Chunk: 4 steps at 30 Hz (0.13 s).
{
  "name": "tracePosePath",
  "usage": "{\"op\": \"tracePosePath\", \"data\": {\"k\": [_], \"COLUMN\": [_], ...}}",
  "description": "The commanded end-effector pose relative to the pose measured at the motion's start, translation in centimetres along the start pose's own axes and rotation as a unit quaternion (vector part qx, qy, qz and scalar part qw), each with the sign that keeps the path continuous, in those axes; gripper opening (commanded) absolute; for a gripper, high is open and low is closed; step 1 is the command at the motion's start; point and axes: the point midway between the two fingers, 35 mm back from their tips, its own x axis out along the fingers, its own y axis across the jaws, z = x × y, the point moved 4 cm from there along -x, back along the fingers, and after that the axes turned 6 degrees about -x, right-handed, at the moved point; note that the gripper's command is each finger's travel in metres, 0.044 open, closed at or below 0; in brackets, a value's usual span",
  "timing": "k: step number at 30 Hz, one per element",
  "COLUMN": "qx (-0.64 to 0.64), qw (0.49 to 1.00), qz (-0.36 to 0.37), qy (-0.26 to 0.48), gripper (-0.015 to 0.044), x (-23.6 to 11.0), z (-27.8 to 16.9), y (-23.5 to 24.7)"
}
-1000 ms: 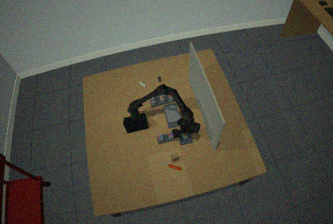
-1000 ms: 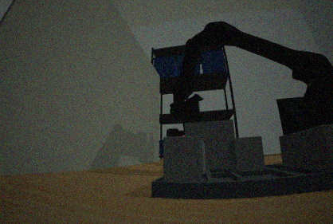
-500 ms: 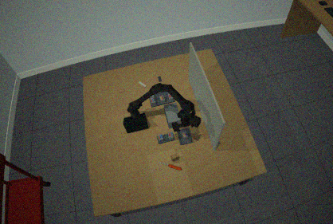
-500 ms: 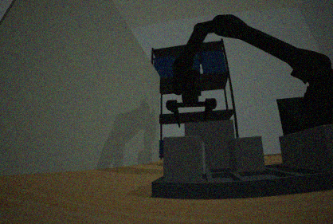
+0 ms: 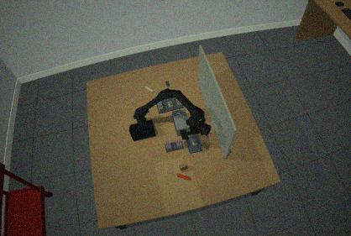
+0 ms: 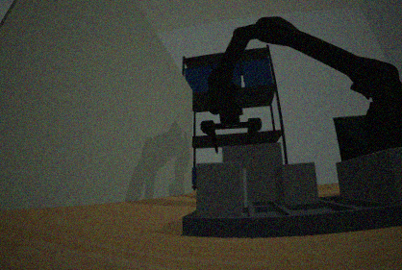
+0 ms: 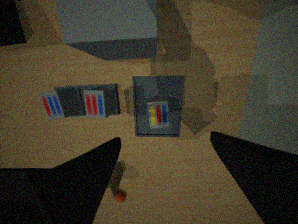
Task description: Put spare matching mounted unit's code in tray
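Observation:
My gripper [image 7: 164,138] [image 5: 197,133] [image 6: 231,128] is open and empty; its two dark fingers stand wide apart above the table. Below and just ahead of them lies the small grey tray [image 7: 150,90] [image 5: 197,149]. A spare with a yellow, red and blue striped label [image 7: 157,114] lies flat in the tray, clear of both fingers. Two other spares with red and blue stripes [image 7: 93,103] [image 7: 52,105] [image 5: 174,145] lie side by side to the tray's left. The grey mounted unit [image 5: 180,120] stands behind the gripper, under the arm.
A tall pale panel [image 5: 214,98] stands upright just right of the tray. An orange marker [image 5: 183,176] [image 7: 120,196] and a small block [image 5: 183,167] lie nearer the front. More spares [image 5: 170,105] lie behind the unit. The arm's base [image 5: 142,132] is on the left.

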Motion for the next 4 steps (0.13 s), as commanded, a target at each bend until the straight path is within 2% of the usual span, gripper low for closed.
{"op": "tracePosePath", "data": {"k": [1,4], "qx": [0.001,0.001], "qw": [1.0,1.0], "qz": [-0.002,-0.002], "qy": [0.001,0.001], "gripper": [0.044,0.044], "x": [-0.1,-0.1], "z": [-0.06,-0.06], "y": [0.0,0.0]}}
